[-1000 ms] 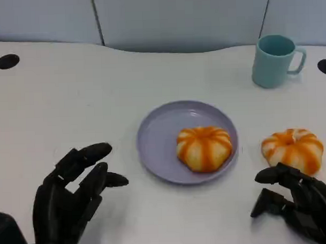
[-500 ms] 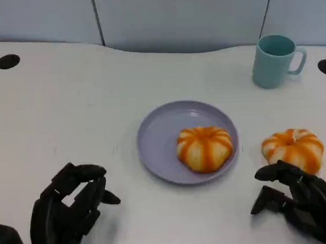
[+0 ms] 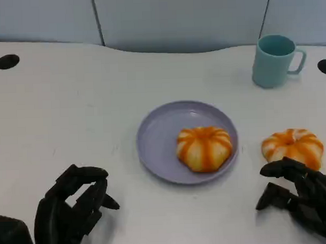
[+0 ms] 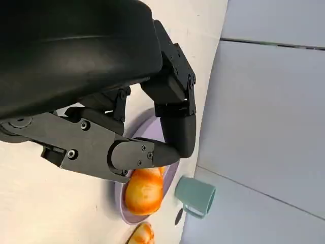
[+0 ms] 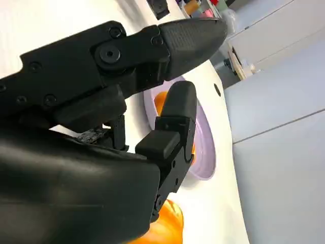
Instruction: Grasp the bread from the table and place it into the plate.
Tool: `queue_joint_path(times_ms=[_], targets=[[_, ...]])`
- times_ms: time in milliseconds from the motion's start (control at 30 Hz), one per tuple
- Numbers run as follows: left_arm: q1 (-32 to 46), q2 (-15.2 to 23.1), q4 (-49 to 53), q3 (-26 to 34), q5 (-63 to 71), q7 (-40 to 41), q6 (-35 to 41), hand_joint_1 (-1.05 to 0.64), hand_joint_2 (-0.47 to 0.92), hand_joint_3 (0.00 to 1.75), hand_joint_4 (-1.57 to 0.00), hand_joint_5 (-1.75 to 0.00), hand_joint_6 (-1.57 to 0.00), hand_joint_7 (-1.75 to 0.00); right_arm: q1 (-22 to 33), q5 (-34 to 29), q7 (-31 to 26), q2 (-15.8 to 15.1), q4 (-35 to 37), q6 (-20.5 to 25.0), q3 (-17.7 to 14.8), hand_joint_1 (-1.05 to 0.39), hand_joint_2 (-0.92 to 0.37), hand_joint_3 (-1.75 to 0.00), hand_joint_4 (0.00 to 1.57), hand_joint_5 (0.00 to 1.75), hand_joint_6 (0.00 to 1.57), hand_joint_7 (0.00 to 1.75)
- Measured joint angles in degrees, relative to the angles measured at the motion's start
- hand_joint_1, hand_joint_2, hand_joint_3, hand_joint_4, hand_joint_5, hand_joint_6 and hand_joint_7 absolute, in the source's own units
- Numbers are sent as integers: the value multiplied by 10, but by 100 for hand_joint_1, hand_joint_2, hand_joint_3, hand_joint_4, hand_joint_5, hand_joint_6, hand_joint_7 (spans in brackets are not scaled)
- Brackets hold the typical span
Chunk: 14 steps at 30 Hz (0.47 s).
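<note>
Bread [image 3: 204, 147] sits on our plate [image 3: 158, 138] in the middle of the frame. More bread [image 3: 292, 148] lies on the table [image 3: 71, 104] at the right, just above our right hand [image 3: 299, 200]. Our left hand [image 3: 72, 208] is at the lower left. Both hands are curled and hold nothing.

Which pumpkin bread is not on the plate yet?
The bread on the table, just beyond the right hand. The other bread already sits on the purple plate.
</note>
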Motion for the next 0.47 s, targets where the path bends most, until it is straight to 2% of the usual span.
queue_joint_path(times_ms=[467], targets=[[-5,0,12,3,9,0,-9,-34,84,47,-68,-163,-67,-125,-6,-4,-4,-2,11,-12,0,-48,-92,-17,63,142,68,94]])
